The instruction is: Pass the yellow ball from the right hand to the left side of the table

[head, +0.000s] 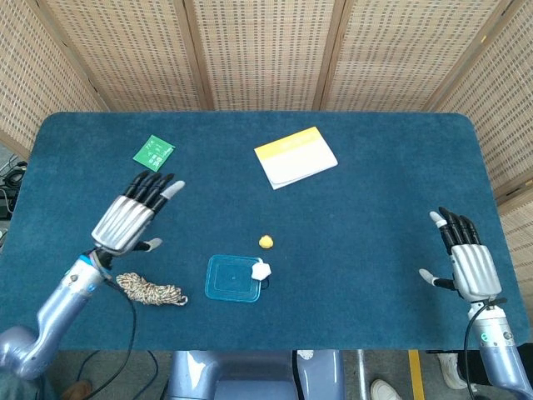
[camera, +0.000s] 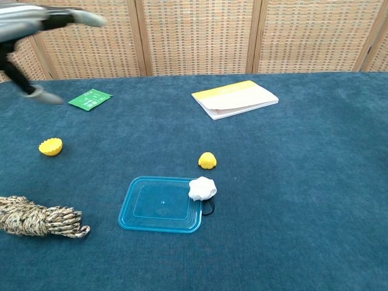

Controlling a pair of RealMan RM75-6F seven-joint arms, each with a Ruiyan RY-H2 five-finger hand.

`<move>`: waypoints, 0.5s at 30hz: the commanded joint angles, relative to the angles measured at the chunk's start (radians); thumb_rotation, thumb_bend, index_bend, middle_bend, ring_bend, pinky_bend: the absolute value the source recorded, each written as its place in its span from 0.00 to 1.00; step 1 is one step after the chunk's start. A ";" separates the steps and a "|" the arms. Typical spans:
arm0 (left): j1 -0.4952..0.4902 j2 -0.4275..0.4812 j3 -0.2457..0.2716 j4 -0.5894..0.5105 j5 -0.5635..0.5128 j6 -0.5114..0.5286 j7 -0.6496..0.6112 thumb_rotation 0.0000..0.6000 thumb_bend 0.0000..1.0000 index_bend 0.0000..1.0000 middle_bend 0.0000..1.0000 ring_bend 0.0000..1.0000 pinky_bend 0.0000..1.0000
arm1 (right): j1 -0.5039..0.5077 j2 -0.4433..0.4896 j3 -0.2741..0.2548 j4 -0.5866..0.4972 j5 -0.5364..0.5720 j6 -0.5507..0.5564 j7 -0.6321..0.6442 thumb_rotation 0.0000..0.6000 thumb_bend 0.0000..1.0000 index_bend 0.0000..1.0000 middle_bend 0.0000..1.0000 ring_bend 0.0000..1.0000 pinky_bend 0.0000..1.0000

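A small yellow ball (head: 266,242) (camera: 207,160) lies on the blue cloth near the table's middle, with neither hand touching it. A second yellow, ridged piece (camera: 51,147) lies at the left; in the head view my left hand covers it. My left hand (head: 133,218) (camera: 54,16) hovers over that left area with its fingers spread and nothing in it. Far off at the table's front right edge, my right hand (head: 470,262) is open and empty; the chest view does not show it.
A clear blue tray (head: 225,287) (camera: 145,212) sits near the front, with a white lump (head: 261,269) (camera: 202,188) at its right edge. A coil of rope (head: 148,289) (camera: 36,219) lies front left. A green card (head: 153,153) and a yellow-white notebook (head: 296,157) lie further back.
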 commanded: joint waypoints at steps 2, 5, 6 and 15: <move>-0.181 -0.148 -0.062 0.095 -0.088 -0.168 0.110 1.00 0.14 0.23 0.00 0.00 0.00 | -0.012 0.003 0.031 0.017 0.010 -0.025 0.033 1.00 0.00 0.00 0.00 0.00 0.00; -0.239 -0.209 -0.066 0.150 -0.134 -0.223 0.136 1.00 0.18 0.30 0.00 0.00 0.00 | -0.020 0.006 0.045 0.025 0.010 -0.030 0.040 1.00 0.00 0.00 0.00 0.00 0.00; -0.263 -0.234 -0.067 0.175 -0.154 -0.246 0.147 1.00 0.18 0.31 0.00 0.00 0.00 | -0.024 0.007 0.050 0.026 0.010 -0.032 0.043 1.00 0.00 0.00 0.00 0.00 0.00; -0.411 -0.412 -0.068 0.372 -0.288 -0.363 0.206 1.00 0.25 0.35 0.00 0.00 0.00 | -0.043 0.010 0.078 0.041 0.015 -0.055 0.042 1.00 0.00 0.02 0.00 0.00 0.00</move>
